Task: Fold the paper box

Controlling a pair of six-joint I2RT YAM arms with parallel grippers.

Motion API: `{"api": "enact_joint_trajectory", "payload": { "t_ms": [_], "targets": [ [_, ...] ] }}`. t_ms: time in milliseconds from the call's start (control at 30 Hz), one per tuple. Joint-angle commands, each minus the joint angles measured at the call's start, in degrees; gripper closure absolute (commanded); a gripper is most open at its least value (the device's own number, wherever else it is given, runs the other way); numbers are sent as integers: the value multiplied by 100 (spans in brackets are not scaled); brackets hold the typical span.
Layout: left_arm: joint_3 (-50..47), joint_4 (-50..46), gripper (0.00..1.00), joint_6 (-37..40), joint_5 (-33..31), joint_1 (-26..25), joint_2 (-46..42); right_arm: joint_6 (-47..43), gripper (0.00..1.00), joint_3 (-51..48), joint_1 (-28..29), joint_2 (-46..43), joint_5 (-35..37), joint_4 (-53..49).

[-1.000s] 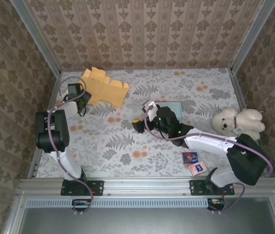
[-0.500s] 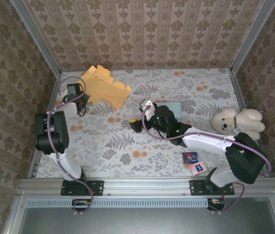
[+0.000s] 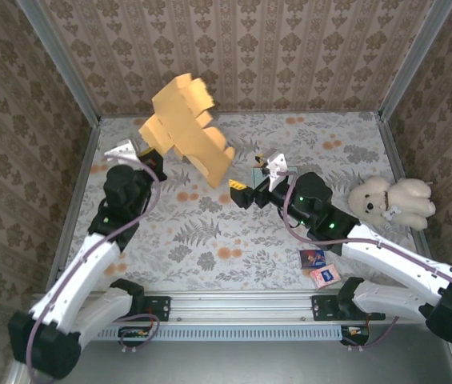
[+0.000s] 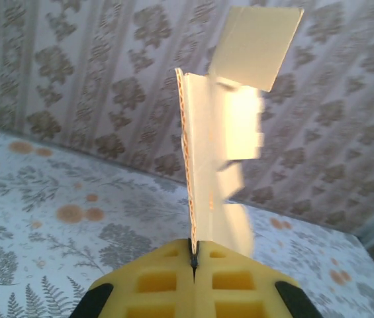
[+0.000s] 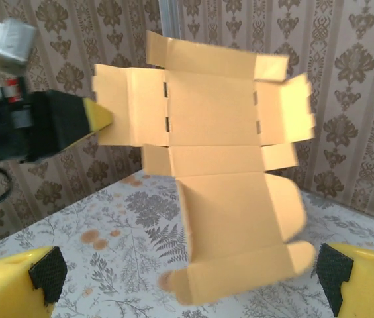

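Paper box [image 5: 226, 165]: flat orange cardboard blank with its flaps spread, held up above the table, projecting upright from the left jaws.
Left gripper [image 4: 193, 255]: jaws together, pinching the blank's left side flap, likely so that it presents its broad face across.
Right gripper [image 3: 251, 178]: jaws wide apart with nothing between them, facing that broad side with a gap, probably ready to take a flap.
Teddy bear [image 3: 390, 200]: well to the right of the right jaws, uninvolved.

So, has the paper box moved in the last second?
Yes. The paper box, shut in the left gripper, lifted off the table and now overlaps the back wall.
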Motion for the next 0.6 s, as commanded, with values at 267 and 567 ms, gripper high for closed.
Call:
{"api": "enact_joint_trajectory", "payload": {
  "t_ms": [267, 567],
  "targets": [
    [-416, -1677, 100, 677, 1198, -501, -1662, 47, 0, 233, -11, -228, 202, -657],
    [-1188, -830, 100, 1165, 1427, -795, -1462, -2974, 12, 1663, -15, 466, -163, -3143]
  ]
}}
